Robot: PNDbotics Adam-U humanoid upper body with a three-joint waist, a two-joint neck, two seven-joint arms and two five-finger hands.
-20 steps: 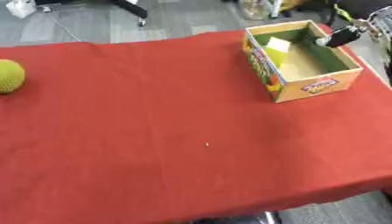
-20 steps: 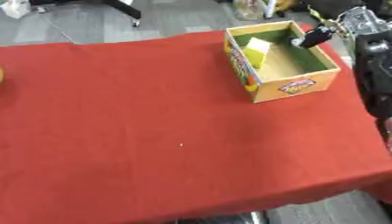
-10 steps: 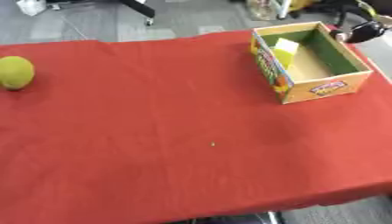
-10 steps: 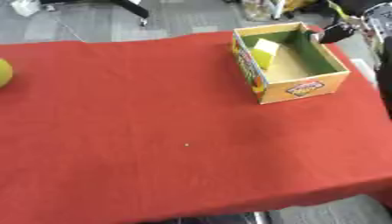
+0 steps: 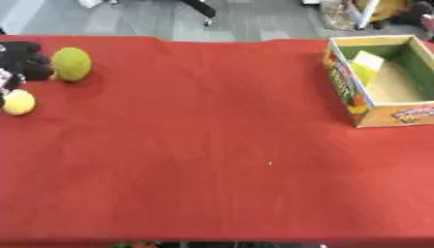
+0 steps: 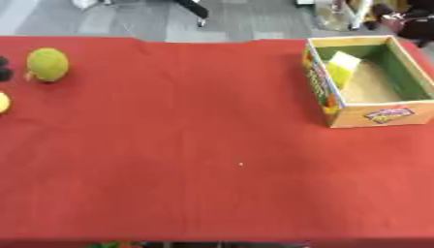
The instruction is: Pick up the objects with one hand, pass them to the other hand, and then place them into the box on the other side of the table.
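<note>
Now the green fruit [image 5: 72,64], a rounded, slightly egg-shaped thing, is sitting at the far left of the red tablecloth [image 5: 212,135], its long axis running roughly left to right, stem end toward the left. Just beside it on the left, the robot's left hand [image 5: 23,62] is showing as a black mass at the view's edge, held well above the table, clear of the fruit; whether its fingers are curled or straight cannot be told. A smaller yellow fruit [image 5: 18,102] is lying nearer the robot, below the hand, close to the cloth's left edge.

Across the table, well apart from both fruits, the cardboard box [image 6: 364,82] is standing open at the far right, its long side running away from the robot, with a pale yellow-green item [image 6: 342,68] leaning in its far left corner.

Compared with half a second ago, the whole picture is shifted: more of the table's left side is showing, so the yellow fruit and left hand are newly in sight. The right hand, then at the box's far right corner, is no longer appearing.
</note>
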